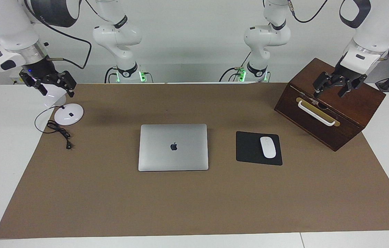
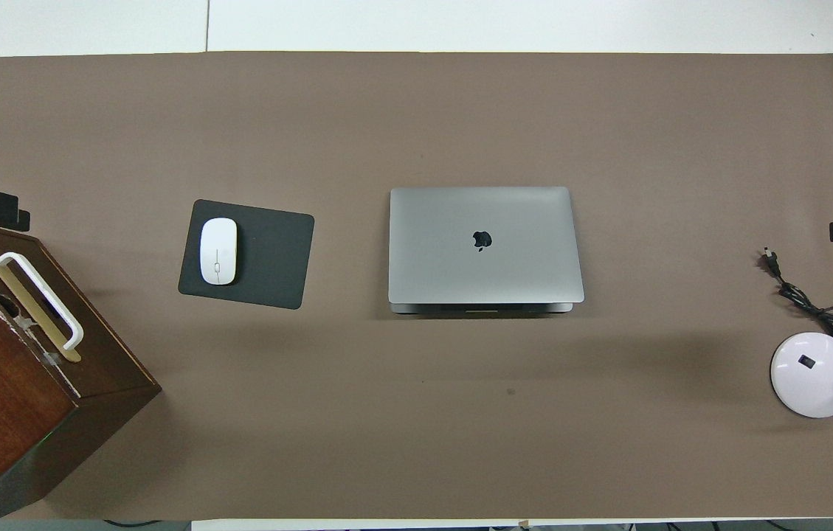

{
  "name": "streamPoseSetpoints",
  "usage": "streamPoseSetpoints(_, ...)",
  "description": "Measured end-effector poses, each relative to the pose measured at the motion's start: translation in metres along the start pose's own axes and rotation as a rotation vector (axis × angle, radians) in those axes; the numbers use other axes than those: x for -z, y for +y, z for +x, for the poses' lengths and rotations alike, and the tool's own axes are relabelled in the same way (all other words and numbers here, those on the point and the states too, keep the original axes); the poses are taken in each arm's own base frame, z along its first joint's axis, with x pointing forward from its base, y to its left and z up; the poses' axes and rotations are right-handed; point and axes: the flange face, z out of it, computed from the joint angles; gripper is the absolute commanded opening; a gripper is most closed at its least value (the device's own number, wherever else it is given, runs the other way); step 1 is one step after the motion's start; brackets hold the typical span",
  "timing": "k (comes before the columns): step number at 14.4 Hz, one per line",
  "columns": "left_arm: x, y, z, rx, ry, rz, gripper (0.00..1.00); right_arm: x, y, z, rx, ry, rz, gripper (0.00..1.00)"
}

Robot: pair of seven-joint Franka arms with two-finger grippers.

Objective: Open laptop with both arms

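Nearest the facing camera: bare stretch of brown paper mat (image 1: 194, 206) covering the white tabletop (image 1: 4, 155). Nothing on that part.

Thin silver-grey metal laptop (image 1: 173, 147), lid fully shut, logo up, lies flat near the mat's middle. The overhead view shows a thin seam along its edge nearer the robots, so the opening lip appears to face them. Task not yet begun.

Black mouse pad (image 1: 258, 148) with a white mouse (image 1: 268, 147) on it sits just beside the laptop, toward the left arm's end. Dark brown wooden box (image 1: 332, 103) with a white handle stands at that same end, nearer the robots. White round-based desk lamp (image 1: 69, 113) with black cable (image 1: 58, 130) at the right arm's end.

Left gripper (image 1: 332, 88) hangs over the wooden box, fingers apart. Right gripper (image 1: 52, 85) hangs over the lamp, fingers apart. Both well apart from the laptop.

Risks, as judged:
- Smooth metal lid, thin seam; fingers may slip off the lip or fail to catch it.
- If one arm lifts the lid without the other pinning the base, the whole laptop could tip or slide on the paper.
- Left arm's path toward the laptop passes over the mouse; a low approach could knock it.
- Right arm leaving the lamp could snag the cable.
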Motion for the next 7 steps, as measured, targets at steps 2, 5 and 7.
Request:
streamPoseSetpoints(2, 0.0003, 0.0, 0.0004, 0.0, 0.004, 0.0, 1.0, -0.0001, 0.0, 0.0003, 0.0, 0.002, 0.0, 1.0)
streamPoseSetpoints(5, 0.0003, 0.0007, 0.0004, -0.001, 0.004, 0.0, 1.0, 0.0003, 0.0003, 0.0009, 0.0, 0.008, 0.0, 1.0)
streamPoseSetpoints(7, 0.0003, 0.0008, 0.0004, -0.001, 0.004, 0.0, 0.92, 0.0007, 0.0004, 0.0013, 0.0, 0.012, -0.001, 1.0)
